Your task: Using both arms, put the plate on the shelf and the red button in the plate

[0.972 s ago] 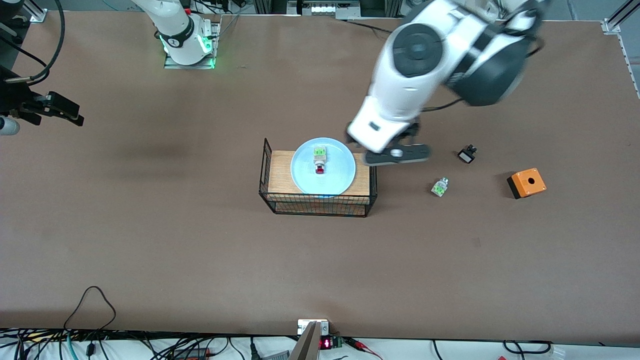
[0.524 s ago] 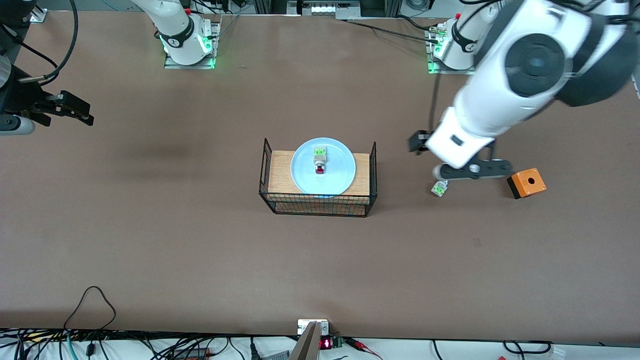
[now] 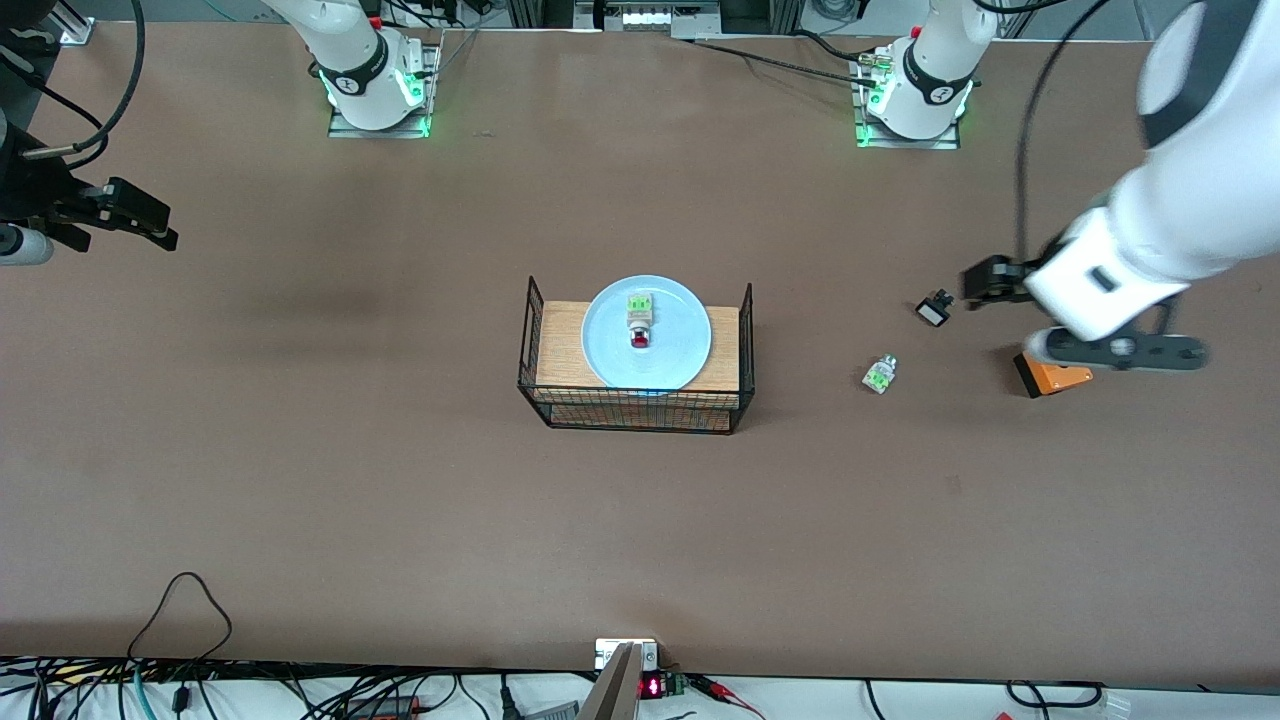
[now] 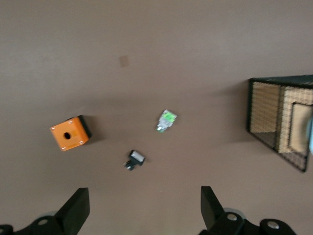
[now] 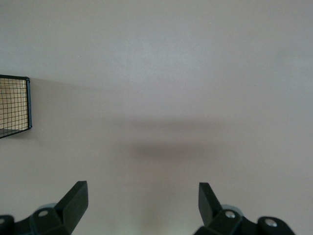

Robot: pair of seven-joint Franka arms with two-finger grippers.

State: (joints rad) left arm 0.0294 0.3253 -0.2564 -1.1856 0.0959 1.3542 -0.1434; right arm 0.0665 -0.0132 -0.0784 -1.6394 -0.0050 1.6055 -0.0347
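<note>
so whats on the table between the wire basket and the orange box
In the front view, two small parts lie between the wire basket and the orange box: a green-capped switch and a black part, otherwise bare table.

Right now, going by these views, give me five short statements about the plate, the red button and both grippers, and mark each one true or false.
1. The plate rests on top of the wire basket. True.
2. The red button lies on the bare table beside the orange box. False: it lies on the plate.
3. The left gripper is shut on the red button. False: its fingers are open and empty, up over the orange box.
4. The right gripper is open and empty, at the right arm's end of the table. True.
5. A small green-capped part sits inside the wire basket. False: it lies on the table between the basket and the orange box.
</note>
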